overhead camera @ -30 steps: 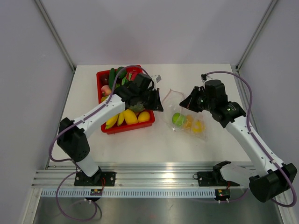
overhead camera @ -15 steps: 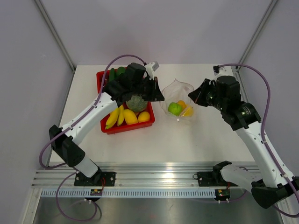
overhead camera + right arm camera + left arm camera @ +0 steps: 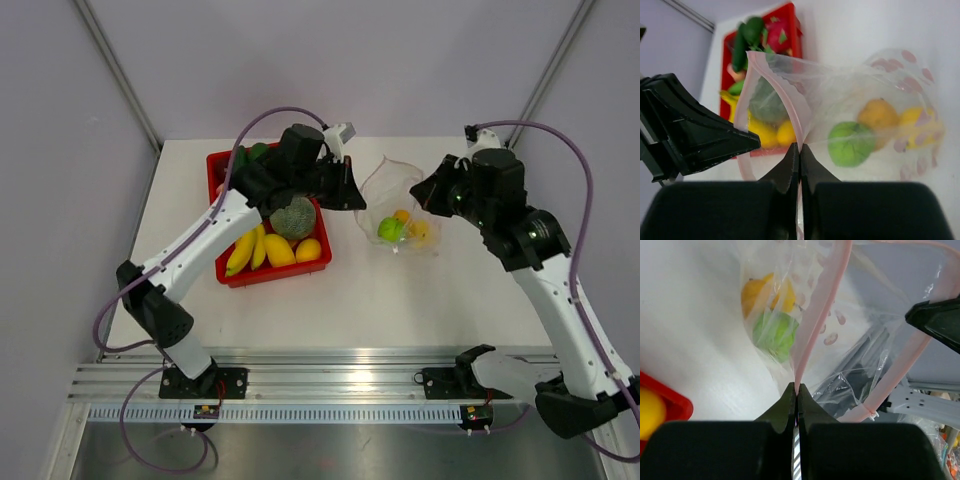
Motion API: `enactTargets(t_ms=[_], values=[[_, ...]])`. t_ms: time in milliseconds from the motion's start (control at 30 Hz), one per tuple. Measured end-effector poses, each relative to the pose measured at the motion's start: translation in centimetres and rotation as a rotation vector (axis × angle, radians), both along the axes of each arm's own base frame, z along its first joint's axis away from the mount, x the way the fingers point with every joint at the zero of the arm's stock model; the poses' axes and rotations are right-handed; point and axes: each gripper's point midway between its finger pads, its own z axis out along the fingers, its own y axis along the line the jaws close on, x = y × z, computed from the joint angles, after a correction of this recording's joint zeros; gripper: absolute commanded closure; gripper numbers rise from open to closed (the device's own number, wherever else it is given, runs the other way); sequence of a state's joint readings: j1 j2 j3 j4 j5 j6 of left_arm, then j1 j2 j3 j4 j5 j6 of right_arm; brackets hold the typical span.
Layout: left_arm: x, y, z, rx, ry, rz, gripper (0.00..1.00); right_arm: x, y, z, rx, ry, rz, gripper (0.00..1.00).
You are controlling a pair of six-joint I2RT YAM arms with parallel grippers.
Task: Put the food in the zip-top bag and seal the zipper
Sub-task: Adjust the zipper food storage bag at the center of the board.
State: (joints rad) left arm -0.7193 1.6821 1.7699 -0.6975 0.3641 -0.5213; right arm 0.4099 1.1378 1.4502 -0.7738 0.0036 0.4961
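Top external view: crinkly transparent zip-top bag (image 3: 398, 200) hangs just right of the red plastic tray (image 3: 275, 274), left gripper (image 3: 796, 389) and right gripper (image 3: 799, 149) each pinching its thin pink zipper strip (image 3: 821, 305). Limp, slippery film, so hold that stiffer strip. A second ago it lay nearer the tray's front corner.

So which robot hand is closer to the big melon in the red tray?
Left. The left hand pinches the bag beside the red tray, right next to the melon. The right hand pinches the bag's other side, so the bag lies between it and the melon.
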Motion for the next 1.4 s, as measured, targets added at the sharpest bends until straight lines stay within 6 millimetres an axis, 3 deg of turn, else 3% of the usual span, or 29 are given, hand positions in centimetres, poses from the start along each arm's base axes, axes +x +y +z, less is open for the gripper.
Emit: enactTargets(t_ms=[67, 167, 233, 367, 433, 500, 533, 600, 667, 733, 767, 800, 867, 967, 1033, 1067, 1133, 1233, 1300, 1400], values=[[-0.6, 0.0, 3.0, -0.06, -0.066, -0.011, 1.0, -1.1, -0.4, 3.1, 0.043, -0.101, 0.006, 0.97], [-1.4, -0.3, 4.3, -0.108, -0.091, -0.03, 1.0, -2.0, -0.8, 2.9, 0.056, -0.13, 0.006, 1.0], [-1.3, -0.6, 2.2, -0.099, -0.056, -0.035, 1.0, -1.6, -0.7, -0.3, 0.03, -0.075, 0.001, 1.0], [-0.7, -1.5, -6.2, 0.032, 0.121, -0.033, 1.0, -0.4, -0.5, -9.6, -0.095, 0.183, -0.016, 1.0], [-0.9, -1.4, -8.8, 0.093, 0.19, -0.031, 1.0, -0.4, -0.4, -11.1, -0.119, 0.246, -0.009, 1.0], [-1.3, -1.3, -8.5, 0.108, 0.205, -0.035, 1.0, -0.6, -0.2, -9.4, -0.104, 0.23, 0.004, 1.0], [-1.4, -1.4, -7.4, 0.096, 0.189, -0.037, 1.0, -0.5, 0.0, -7.3, -0.08, 0.182, 0.012, 1.0], [-1.5, -1.8, -3.2, 0.028, 0.106, -0.045, 1.0, -0.6, 0.1, -2.4, -0.021, 0.049, 0.021, 1.0], [-1.9, -1.7, 1.3, -0.053, 0.008, -0.048, 1.0, -1.5, -0.3, 1.2, 0.024, -0.065, 0.022, 1.0], [-2.7, -1.2, 4.8, -0.118, -0.065, -0.054, 1.0, -2.5, -0.8, 2.5, 0.048, -0.12, 0.02, 1.0], [-2.9, -1.1, 5.5, -0.136, -0.082, -0.056, 1.0, -2.7, -0.9, 2.4, 0.056, -0.135, 0.02, 1.0], [-3.0, -1.2, 5.4, -0.146, -0.086, -0.06, 1.0, -2.8, -0.9, 1.5, 0.054, -0.124, 0.019, 1.0], [-2.8, -1.5, 4.0, -0.131, -0.059, -0.063, 1.0, -2.3, -0.7, -2.4, 0.02, -0.036, 0.011, 1.0], [-1.8, -2.5, -1.6, -0.028, 0.049, -0.058, 1.0, -1.9, -0.9, -8.5, -0.066, 0.151, -0.007, 1.0], [-1.4, -2.4, -5.2, 0.057, 0.119, -0.051, 1.0, -1.9, -1.0, -9.8, -0.098, 0.207, -0.012, 1.0], [-1.4, -2.2, -6.2, 0.094, 0.143, -0.046, 1.0, -2.1, -1.1, -9.3, -0.102, 0.209, -0.011, 0.99], [-1.3, -1.8, -6.2, 0.126, 0.148, -0.037, 1.0, -1.9, -1.2, -6.4, -0.085, 0.153, -0.011, 0.99], [-0.5, -1.7, -3.2, 0.093, 0.08, -0.029, 1.0, -1.7, -1.4, -1.0, -0.045, 0.017, -0.019, 0.99], [-0.1, -1.3, -1.5, 0.068, 0.039, -0.025, 1.0, -2.0, -1.8, 0.7, -0.035, -0.031, -0.029, 1.0], [0.6, -0.3, -0.9, 0.069, 0.006, -0.025, 1.0, -2.3, -2.2, 0.5, -0.044, -0.028, -0.038, 1.0]])
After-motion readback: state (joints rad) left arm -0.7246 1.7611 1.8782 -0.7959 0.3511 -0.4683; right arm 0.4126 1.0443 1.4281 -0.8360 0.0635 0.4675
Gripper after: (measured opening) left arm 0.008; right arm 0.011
